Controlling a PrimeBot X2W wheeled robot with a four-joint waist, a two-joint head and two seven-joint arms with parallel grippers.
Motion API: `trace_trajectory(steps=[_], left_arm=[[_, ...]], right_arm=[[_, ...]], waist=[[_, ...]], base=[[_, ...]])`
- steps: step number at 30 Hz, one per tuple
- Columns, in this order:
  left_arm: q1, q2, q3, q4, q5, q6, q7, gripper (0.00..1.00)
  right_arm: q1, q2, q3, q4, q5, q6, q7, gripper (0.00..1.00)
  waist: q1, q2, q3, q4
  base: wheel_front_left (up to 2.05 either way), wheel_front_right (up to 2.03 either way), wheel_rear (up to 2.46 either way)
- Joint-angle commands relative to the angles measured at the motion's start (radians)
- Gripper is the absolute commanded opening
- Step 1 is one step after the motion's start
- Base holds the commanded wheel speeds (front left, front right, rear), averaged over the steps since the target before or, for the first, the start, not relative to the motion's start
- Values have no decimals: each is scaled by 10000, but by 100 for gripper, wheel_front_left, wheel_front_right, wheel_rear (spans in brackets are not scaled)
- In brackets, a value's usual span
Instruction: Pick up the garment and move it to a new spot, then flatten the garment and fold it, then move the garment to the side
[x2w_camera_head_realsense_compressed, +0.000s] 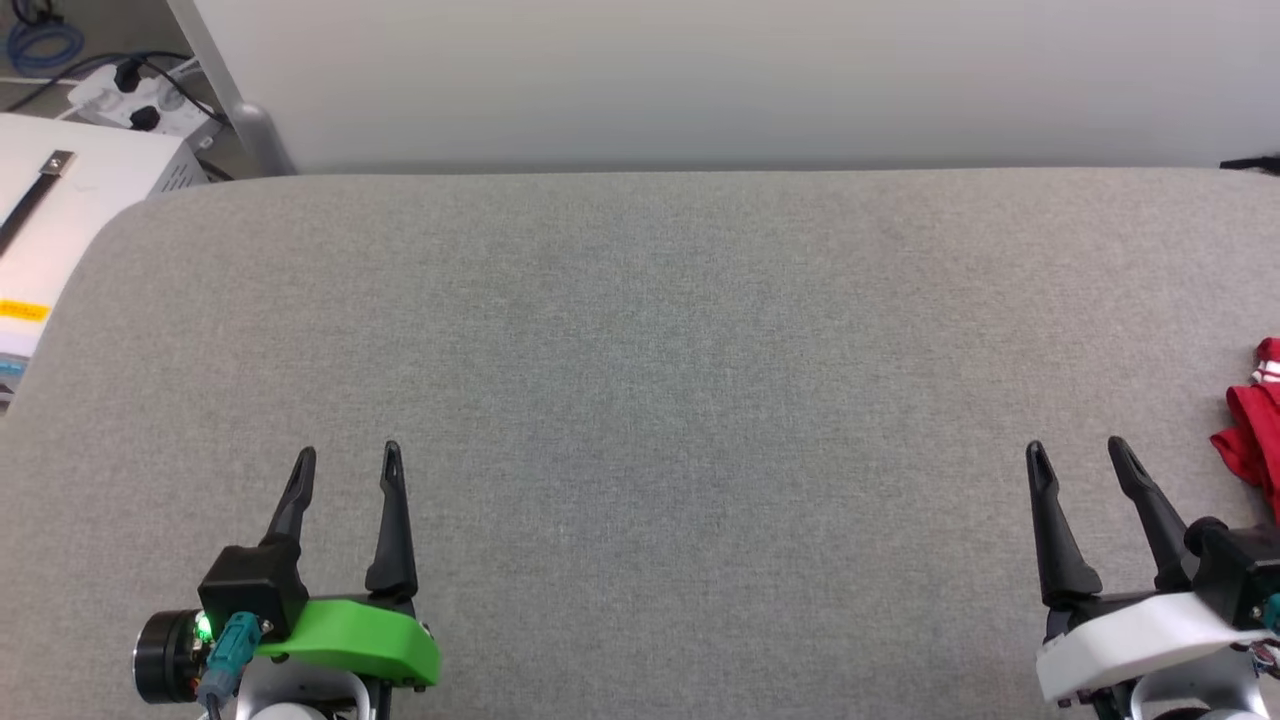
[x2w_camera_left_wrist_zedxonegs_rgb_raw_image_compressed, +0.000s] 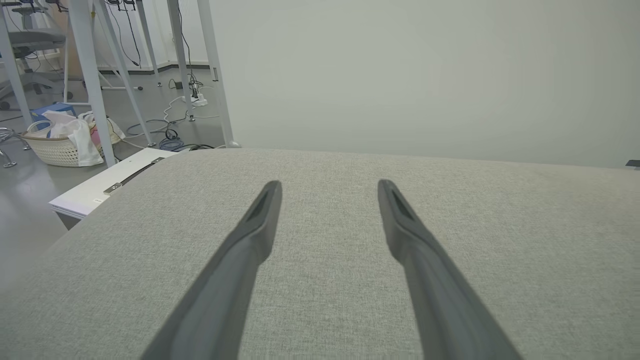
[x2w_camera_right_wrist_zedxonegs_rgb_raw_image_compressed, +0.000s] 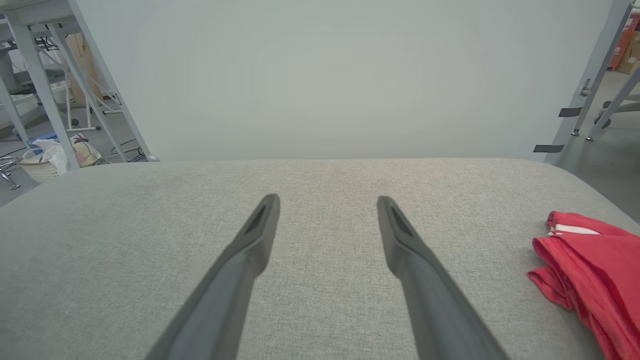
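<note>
I see both arms held raised at the near edge of the counter (x2w_camera_head_realsense_compressed: 640, 330). Each tool has its two long dark fingers spread wide with nothing between them. The left tool (x2w_camera_head_realsense_compressed: 348, 452) sits on a green mount and the right tool (x2w_camera_head_realsense_compressed: 1076, 446) on a white one, and both point across the grey top toward the pale wall (x2w_camera_head_realsense_compressed: 700, 80). The shirt (x2w_camera_head_realsense_compressed: 1252, 432) lies at the counter's far right end, near the right tool but not touching it. It is a compact red bundle with a strip of red-and-white striped trim on top. In the right wrist view its stitched hems lie in loose, uneven layers, and much of it runs out of the picture. I cannot tell whether it is a rough fold or a heap. A bundle lying off to the side fits a shirt waiting to be picked up, and it fits equally well one that has been folded and set aside, so I would not name the step in hand. The cloth looks like a thin, limp knit that I judge would sag and slide from any pinch. The counter is covered in a matte woven grey fabric with rounded corners. The fingers are smooth, tapering blades, each with a slot near the tip.
</note>
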Motion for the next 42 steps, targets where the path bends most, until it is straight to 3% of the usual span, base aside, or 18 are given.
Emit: trace_trajectory(steps=[1,8,32,33,42], left_arm=[[184,71,-44,22,-78,-25,21,100],[512,152,-236,-11,-64,-40,175,100],[577,195,-512,161,-152,-79,177,100],[554,124,-524,171,-79,-51,217,0],[526,-19,-377,178,115,-156,331,0]], right_arm=[[257,39,56,-213,-66,-78,109,100],[861,117,194,-903,-160,-78,500,100],[1105,167,106,-1040,-187,-78,753,100],[996,153,102,-966,-175,2,767,0],[896,154,121,-826,-259,9,754,0]], waist=[[1,0,-370,13],[1,0,-596,-150],[1,0,-781,-36],[1,0,-782,-34],[1,0,-789,-38]], base=[[0,0,0],[0,0,0],[0,0,0],[0,0,0],[0,0,0]])
